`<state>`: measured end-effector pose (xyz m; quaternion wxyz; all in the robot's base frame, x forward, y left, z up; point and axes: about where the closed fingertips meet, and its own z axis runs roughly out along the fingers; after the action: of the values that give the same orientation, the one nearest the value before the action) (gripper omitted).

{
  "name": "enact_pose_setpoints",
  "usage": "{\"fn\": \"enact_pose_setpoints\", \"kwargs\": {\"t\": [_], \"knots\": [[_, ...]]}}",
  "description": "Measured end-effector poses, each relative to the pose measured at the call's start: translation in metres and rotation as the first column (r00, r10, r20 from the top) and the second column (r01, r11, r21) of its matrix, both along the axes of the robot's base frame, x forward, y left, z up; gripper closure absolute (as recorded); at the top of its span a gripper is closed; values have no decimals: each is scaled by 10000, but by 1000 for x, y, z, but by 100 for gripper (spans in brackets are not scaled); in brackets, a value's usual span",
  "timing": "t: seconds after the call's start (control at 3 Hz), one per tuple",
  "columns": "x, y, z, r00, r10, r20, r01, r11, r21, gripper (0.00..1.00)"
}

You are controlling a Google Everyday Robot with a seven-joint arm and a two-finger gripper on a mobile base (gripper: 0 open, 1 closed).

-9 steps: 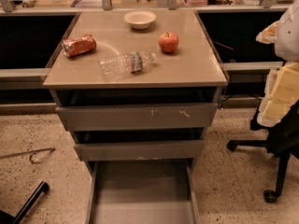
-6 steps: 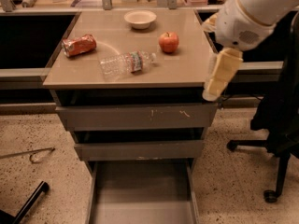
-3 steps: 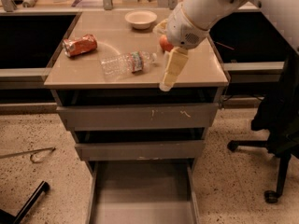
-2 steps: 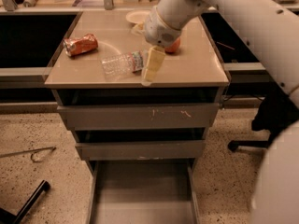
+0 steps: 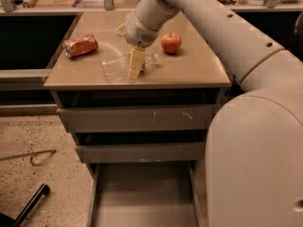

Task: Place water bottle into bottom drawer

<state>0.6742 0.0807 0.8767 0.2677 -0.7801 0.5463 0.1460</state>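
Observation:
The water bottle (image 5: 112, 68) lies on its side on the beige cabinet top (image 5: 189, 72), near the front edge, clear and crinkled. My gripper (image 5: 135, 63) hangs directly over the bottle's middle, its cream tip down against or just above the label band, which it hides. The bottom drawer (image 5: 142, 195) is pulled out below the cabinet, a plain grey tray with nothing in it.
A crushed red can (image 5: 80, 45) lies left of the bottle and a red apple (image 5: 171, 42) right of it. My arm (image 5: 246, 126) fills the right side. Two upper drawers (image 5: 137, 118) stand slightly ajar. A black bar (image 5: 28, 207) lies on the speckled floor.
My arm has swung in from the right across the cabinet top, and the gripper has come down over the bottle. The bottle, can and apple have not moved.

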Motion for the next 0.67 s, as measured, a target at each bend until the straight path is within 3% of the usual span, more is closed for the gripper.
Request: {"fn": "enact_pose_setpoints", "kwargs": {"t": [0.67], "knots": [[41, -6, -35, 9980, 56, -622, -58, 10000, -28, 0]]}}
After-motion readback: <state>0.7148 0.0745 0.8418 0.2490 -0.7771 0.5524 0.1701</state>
